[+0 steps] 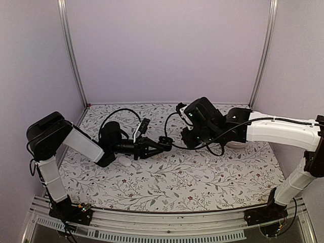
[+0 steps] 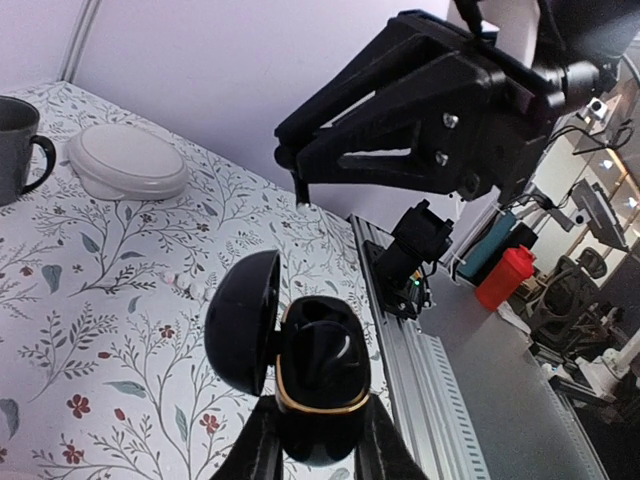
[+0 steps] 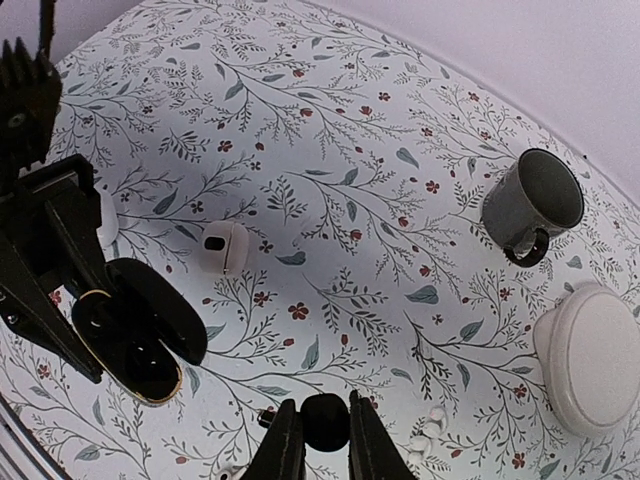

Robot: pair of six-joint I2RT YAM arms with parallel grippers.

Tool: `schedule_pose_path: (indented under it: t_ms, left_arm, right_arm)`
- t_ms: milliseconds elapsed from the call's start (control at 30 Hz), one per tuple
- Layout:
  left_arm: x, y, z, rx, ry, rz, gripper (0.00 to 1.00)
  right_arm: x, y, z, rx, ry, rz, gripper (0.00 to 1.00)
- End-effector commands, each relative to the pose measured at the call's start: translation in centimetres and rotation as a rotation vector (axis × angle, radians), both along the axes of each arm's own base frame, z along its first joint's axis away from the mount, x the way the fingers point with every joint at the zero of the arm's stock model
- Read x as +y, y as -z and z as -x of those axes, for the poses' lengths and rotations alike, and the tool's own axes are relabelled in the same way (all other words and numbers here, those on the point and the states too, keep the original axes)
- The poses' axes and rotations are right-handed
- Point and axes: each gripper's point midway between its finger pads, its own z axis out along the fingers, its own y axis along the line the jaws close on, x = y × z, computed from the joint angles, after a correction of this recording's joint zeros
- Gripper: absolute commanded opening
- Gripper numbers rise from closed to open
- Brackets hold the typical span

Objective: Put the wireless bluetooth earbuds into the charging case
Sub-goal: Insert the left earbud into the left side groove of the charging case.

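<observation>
A black charging case (image 2: 318, 372) with a gold rim sits between my left gripper's fingers, its lid (image 2: 243, 320) swung open to the left. My left gripper (image 2: 318, 412) is shut on it and holds it above the table. In the top view the case (image 1: 164, 140) hangs mid-table, with my right gripper (image 1: 188, 135) close on its right. My right gripper (image 3: 324, 415) is shut on a small black earbud (image 3: 325, 424). From the right wrist view the open case (image 3: 128, 345) lies down to the left. The right gripper's fingers (image 2: 350, 150) hover above the case.
A white oval object (image 3: 222, 247) with a dark hole lies on the floral cloth (image 3: 330, 180). A grey mug (image 3: 530, 205) and a white lidded dish (image 3: 595, 355) stand on the far side. Small white bits (image 3: 430, 425) lie near my right fingers. The table's metal rail (image 2: 410, 340) runs past the case.
</observation>
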Motion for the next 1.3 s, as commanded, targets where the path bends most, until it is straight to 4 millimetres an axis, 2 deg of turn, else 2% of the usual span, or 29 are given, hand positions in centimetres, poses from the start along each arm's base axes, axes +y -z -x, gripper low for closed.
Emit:
schedule_pose_path:
  t_ms: [0,167,367,600,833,1267]
  left_arm:
    - [0.0,0.8,0.2,0.097,0.099,-0.047,0.00]
    - [1.2,-1.0,2.2,-0.087,0.138,0.019,0.00]
    - [1.4,-1.3,3.1,-0.194,0.211,0.055,0.00]
    - [0.5,-1.4,2.7,-0.239,0.249,0.028,0.00]
    - [0.1,-2.3,2.8,-0.170,0.307,0.023,0.00]
    - [0.2,-4.0,3.4,-0.052,0.375,0.036,0.00]
  right_arm:
    - [0.8,-3.1,0.7,-0.101,-0.041,-0.007,0.16]
    - [1.3,-4.6,1.5,-0.144,-0.070,-0.022,0.16]
    - [2.0,-6.5,3.0,-0.198,-0.135,-0.041,0.17]
    - [3.1,-6.4,4.6,-0.246,-0.214,-0.010,0.17]
    - [3.9,-6.1,5.4,-0.284,-0.275,0.028,0.18]
    - [5.3,-4.1,6.5,-0.305,-0.346,0.147,0.18]
